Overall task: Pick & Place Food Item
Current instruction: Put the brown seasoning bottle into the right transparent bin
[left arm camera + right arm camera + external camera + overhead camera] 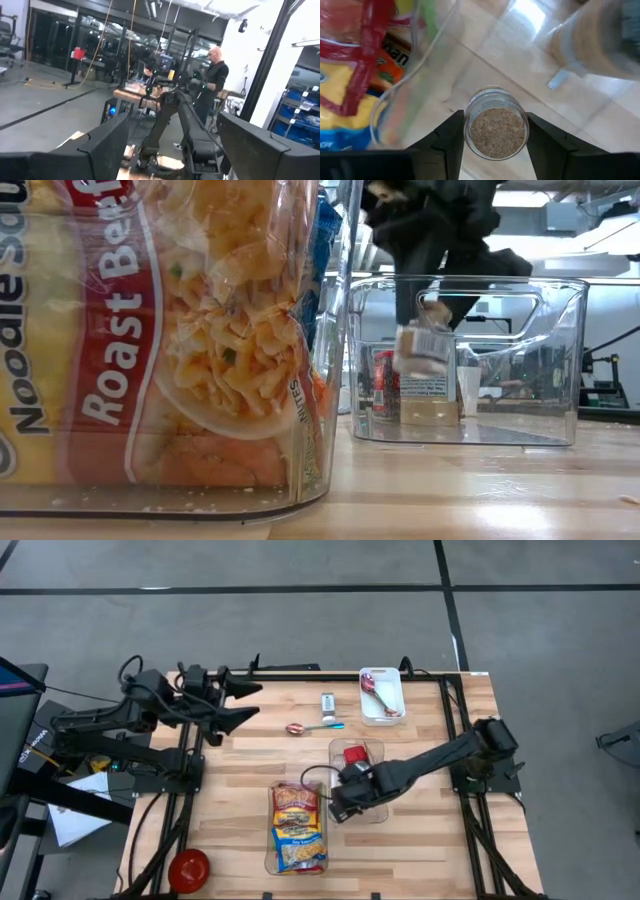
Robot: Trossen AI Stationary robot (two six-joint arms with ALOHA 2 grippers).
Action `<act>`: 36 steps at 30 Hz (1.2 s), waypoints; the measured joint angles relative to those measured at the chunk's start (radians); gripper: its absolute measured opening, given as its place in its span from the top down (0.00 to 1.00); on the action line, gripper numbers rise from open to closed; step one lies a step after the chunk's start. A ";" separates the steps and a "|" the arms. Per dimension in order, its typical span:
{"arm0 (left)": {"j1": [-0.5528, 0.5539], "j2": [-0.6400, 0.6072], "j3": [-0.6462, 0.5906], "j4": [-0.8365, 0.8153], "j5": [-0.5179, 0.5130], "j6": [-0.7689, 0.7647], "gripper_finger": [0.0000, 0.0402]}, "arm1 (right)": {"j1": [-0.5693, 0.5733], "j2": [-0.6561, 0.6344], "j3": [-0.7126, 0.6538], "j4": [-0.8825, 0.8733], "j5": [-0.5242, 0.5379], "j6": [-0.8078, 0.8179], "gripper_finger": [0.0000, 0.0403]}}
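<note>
A small clear jar of brown granules (496, 125) with a white label (425, 370) hangs inside a clear plastic bin (560, 360), with my right gripper (340, 805) shut on it from above. A red item (384, 385) stands in the same bin (358, 752). A noodle packet (297, 825) lies in a second clear bin (270, 860) toward the table's near edge. My left gripper (250, 700) waits open above the table's far left part, touching nothing. My right gripper pinches the jar between its two fingers, on opposite sides of its round wall (470, 120). The fingers come from above, pointing steeply down. In the low view the jar hangs about upright below them, its lower end (425, 415) well above the bin's floor.
A white tray (384, 710) with a red thing in it stands at the far edge. A spoon (312, 727) and a small packet (328, 703) lie near it. A red round object (188, 868) sits at the near left corner. A person (215, 80) stands beyond the table.
</note>
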 joint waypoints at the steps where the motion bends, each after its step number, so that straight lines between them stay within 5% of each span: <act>1: 0.000 -0.006 -0.001 -0.010 0.000 0.000 0.26 | -0.003 0.021 0.017 -0.006 -0.003 -0.003 0.58; 26: 0.000 -0.011 -0.002 -0.007 0.004 -0.028 0.26 | 0.005 0.121 0.053 -0.005 0.009 -0.045 0.58; 36: 0.000 -0.011 -0.002 -0.008 0.004 -0.030 0.26 | 0.006 0.121 0.053 0.015 0.031 -0.066 0.48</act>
